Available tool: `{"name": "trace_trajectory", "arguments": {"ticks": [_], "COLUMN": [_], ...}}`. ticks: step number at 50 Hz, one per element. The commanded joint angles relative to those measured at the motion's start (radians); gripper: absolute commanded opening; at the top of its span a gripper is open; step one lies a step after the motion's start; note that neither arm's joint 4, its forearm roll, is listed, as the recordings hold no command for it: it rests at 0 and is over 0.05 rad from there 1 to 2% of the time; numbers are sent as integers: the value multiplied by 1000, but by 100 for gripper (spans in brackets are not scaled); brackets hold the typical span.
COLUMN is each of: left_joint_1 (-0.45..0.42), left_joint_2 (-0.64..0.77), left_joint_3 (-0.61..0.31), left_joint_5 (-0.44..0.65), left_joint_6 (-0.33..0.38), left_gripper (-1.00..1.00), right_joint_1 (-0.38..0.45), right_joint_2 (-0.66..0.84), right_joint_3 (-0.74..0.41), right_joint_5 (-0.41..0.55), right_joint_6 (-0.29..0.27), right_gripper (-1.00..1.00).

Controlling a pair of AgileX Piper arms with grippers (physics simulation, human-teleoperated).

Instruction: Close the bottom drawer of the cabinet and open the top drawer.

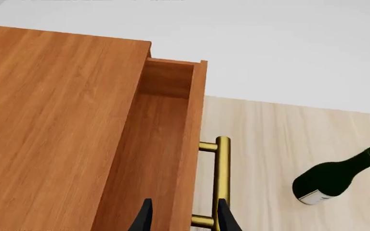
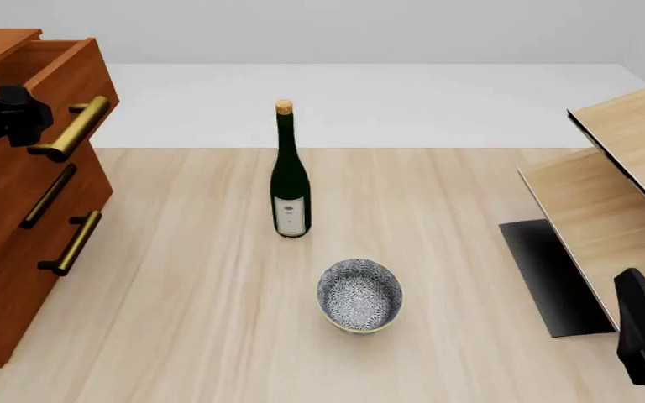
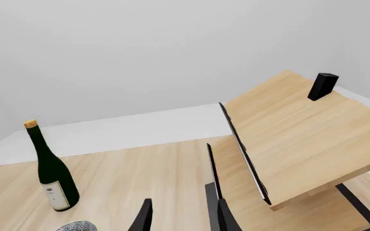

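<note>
Left end effector (image 1: 183, 216) straddling top drawer (image 1: 165, 144) handle (image 1: 220, 183), jaws apart, not clamped; drawer opening. Next: keep pulling. Right end effector (image 3: 181, 215) idling, apart.

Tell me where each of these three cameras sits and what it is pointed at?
Left wrist: rides behind the left claw, looking along its fingers at the open top drawer and its brass handle.
Front: fixed above the arms' side, facing forward and down over the table; both claws show at the edges.
Right wrist: rides behind the right claw, facing pale boards.
Shared: the wine bottle appears in all three.
</note>
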Motion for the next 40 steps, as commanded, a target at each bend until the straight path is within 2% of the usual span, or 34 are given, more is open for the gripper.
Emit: {"name": "trace_trajectory", "arguments": {"ticks": [1,22,40], "left_joint_1": [-4,-50,-104], "left_joint_2": [-5,-4,-3], "left_joint_3": [33,58,40], "left_joint_5": [-15,-28,-24], "left_joint_6": [-16,-47,-54], "left_gripper": [100,100,100], "right_joint_1": [-1,-2,-3], "right_joint_2": [0,0,0], "right_joint_3": [0,1,1], "right_joint_5": [0,-2,-1], "right_joint_6": [0,2,3], "right_gripper": [100,100,100]}}
